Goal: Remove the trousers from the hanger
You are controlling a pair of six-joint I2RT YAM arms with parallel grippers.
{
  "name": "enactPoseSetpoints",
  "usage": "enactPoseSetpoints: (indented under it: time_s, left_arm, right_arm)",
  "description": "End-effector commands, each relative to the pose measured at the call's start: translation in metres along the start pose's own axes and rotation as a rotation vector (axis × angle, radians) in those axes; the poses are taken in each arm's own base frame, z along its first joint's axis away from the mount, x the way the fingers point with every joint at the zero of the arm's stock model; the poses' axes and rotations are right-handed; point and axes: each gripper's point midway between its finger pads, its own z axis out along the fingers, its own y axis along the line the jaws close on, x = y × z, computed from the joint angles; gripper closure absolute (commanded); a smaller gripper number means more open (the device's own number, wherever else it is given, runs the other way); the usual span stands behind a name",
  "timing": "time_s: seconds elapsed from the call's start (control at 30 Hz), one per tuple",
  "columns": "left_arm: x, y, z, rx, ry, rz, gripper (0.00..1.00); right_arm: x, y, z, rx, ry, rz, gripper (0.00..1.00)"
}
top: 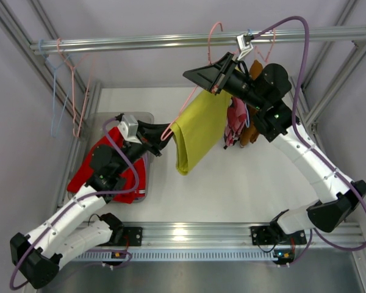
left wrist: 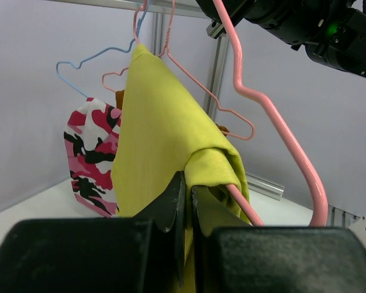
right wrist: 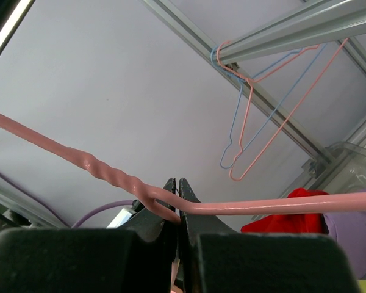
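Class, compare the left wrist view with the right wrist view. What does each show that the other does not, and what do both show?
Left wrist only: yellow-green cloth trousers draped on the pink wire hanger, the left gripper closed on a fold of them, and a pink camouflage-print garment behind. Right wrist only: the right gripper shut on the hanger's wire beside its twisted neck, and red cloth at lower right. Both: the pink wire hanger.

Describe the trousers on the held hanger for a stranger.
Look below the middle of the metal rail at the back. The yellow-green trousers drape over a pink hanger; the garment beside them is pink camouflage, and the red trousers lie in a bin.
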Motion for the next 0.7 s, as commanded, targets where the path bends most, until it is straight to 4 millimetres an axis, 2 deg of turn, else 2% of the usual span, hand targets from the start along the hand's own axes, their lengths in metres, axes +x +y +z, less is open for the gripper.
enactPoseSetpoints:
  time_s: [0.0, 0.07, 0.2, 0.27, 0.3, 0.37, 0.43, 0.47, 0.53, 0.67]
  left_arm:
    - [-0.052, -0.009, 0.005, 0.021, -0.157, 0.021, 0.98]
    - [-0.053, -0.008, 0.005, 0.013, -0.153, 0.021, 1.00]
    - [-0.069, -0.004, 0.000, -0.035, -0.150, 0.061, 1.00]
    - [-0.077, -0.005, -0.006, -0.046, -0.153, 0.101, 1.00]
    - [-0.074, -0.004, -0.007, -0.055, -0.132, 0.110, 1.00]
    - [-0.083, -0.005, -0.010, -0.059, -0.132, 0.151, 1.00]
    - [-0.091, -0.005, -0.014, -0.069, -0.133, 0.189, 1.00]
    - [-0.095, -0.006, -0.015, -0.069, -0.135, 0.205, 1.00]
    - [-0.106, -0.005, -0.017, -0.087, -0.149, 0.232, 1.00]
    - [-0.123, -0.006, -0.017, -0.095, -0.173, 0.255, 1.00]
  right_arm:
    - [-0.027, 0.090, -0.015, -0.253, -0.082, -0.122, 1.00]
    - [-0.025, 0.088, -0.016, -0.249, -0.075, -0.138, 1.00]
    - [-0.016, 0.078, -0.025, -0.218, -0.040, -0.201, 1.00]
    - [-0.005, 0.061, -0.028, -0.186, -0.002, -0.232, 1.00]
    - [-0.004, 0.058, -0.032, -0.179, 0.007, -0.247, 1.00]
    - [0.012, 0.034, -0.035, -0.139, 0.058, -0.252, 1.00]
    - [0.022, 0.025, -0.040, -0.127, 0.084, -0.257, 1.00]
    - [0.030, 0.013, -0.041, -0.110, 0.102, -0.251, 1.00]
    - [0.040, 0.002, -0.043, -0.102, 0.122, -0.232, 1.00]
    - [0.049, -0.005, -0.041, -0.108, 0.134, -0.218, 1.00]
